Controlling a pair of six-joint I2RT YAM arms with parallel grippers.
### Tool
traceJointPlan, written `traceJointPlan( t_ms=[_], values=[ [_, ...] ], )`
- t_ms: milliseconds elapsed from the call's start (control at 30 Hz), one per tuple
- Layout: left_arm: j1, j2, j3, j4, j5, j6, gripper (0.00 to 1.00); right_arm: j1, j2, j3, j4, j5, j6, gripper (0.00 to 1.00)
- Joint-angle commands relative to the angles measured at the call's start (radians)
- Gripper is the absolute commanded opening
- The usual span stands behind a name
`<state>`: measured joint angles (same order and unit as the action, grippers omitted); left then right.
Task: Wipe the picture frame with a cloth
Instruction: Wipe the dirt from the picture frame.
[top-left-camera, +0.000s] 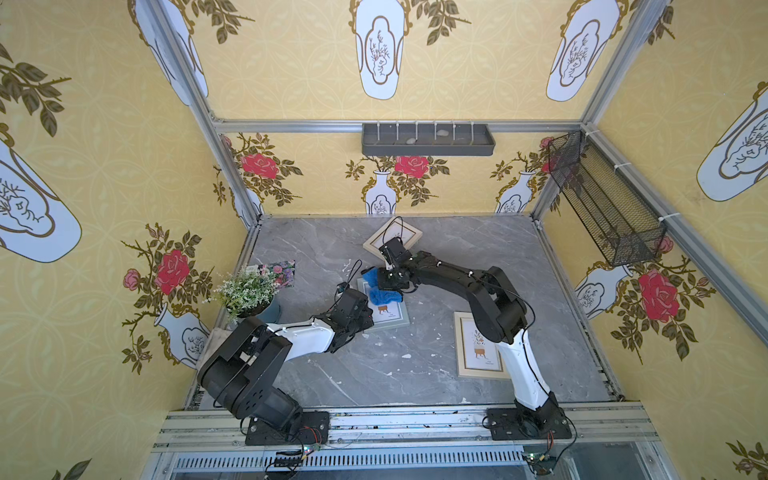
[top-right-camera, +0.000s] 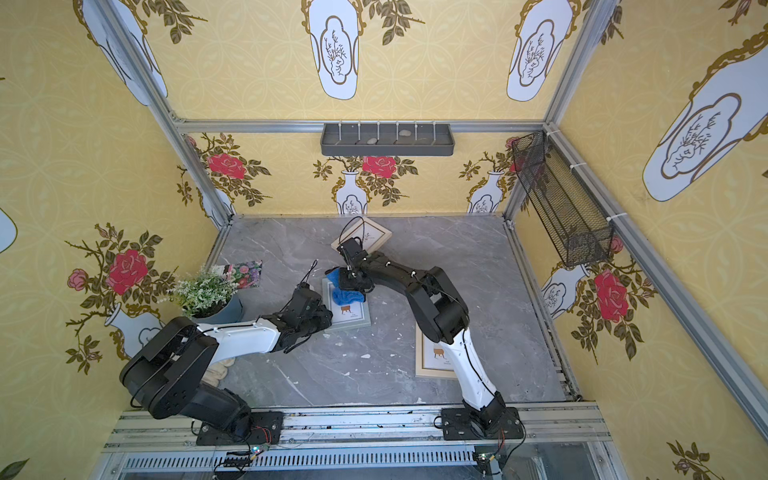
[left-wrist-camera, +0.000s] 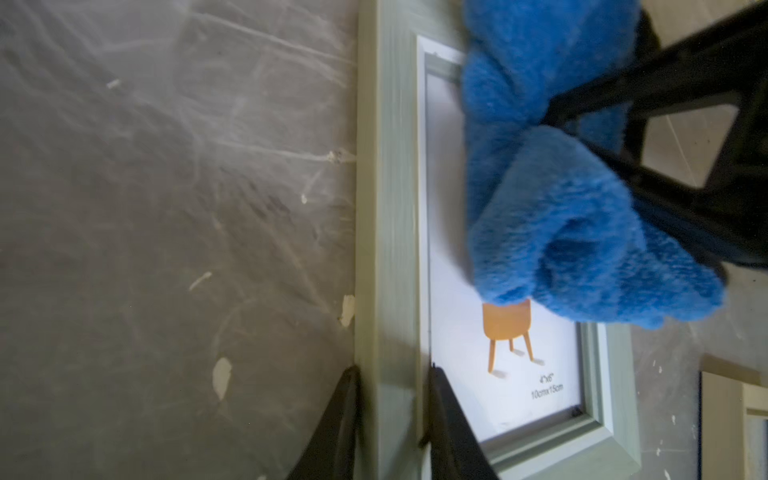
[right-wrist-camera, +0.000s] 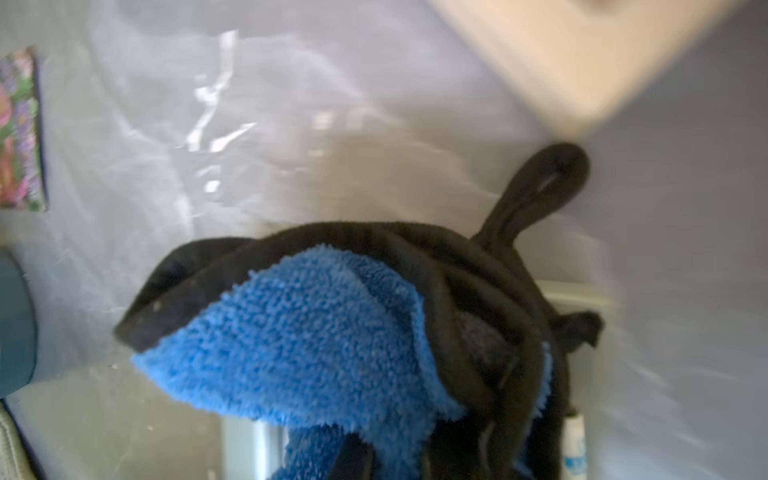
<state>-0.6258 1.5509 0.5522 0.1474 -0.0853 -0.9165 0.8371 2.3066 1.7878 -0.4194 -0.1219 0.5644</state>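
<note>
- Our right gripper (top-left-camera: 390, 280) is clenched on the bunched cloth (top-left-camera: 384, 296), which sits over the far half of the picture frame (top-left-camera: 392, 318) lying flat on the table (top-left-camera: 415, 374).
- The frame's long axis runs away from our bases. Its uncovered near half lies toward us, so we judge the next stroke comes that way.
- Our left gripper (left-wrist-camera: 394, 374) pinches the frame's long side rail near that end, right beside the stroke's path.
- A cream frame (top-left-camera: 476, 353) and a plant (top-left-camera: 247, 291) lie well apart.
</note>
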Motion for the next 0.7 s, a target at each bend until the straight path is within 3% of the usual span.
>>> traceJointPlan(
  t_ms=[0,367,667],
  values=[
    [-0.002,0.022,-0.021,-0.301,0.028,0.013,0.20,0.029,0.060,0.059,-0.077,-0.017,0.004,0.06],
    [-0.002,0.034,-0.023,-0.287,0.024,0.011,0.20,-0.107,-0.104,-0.188,-0.051,0.060,-0.007,0.06],
    [-0.002,0.047,-0.017,-0.284,0.030,0.028,0.20,0.017,0.039,0.036,-0.075,-0.030,0.019,0.06]
  ],
)
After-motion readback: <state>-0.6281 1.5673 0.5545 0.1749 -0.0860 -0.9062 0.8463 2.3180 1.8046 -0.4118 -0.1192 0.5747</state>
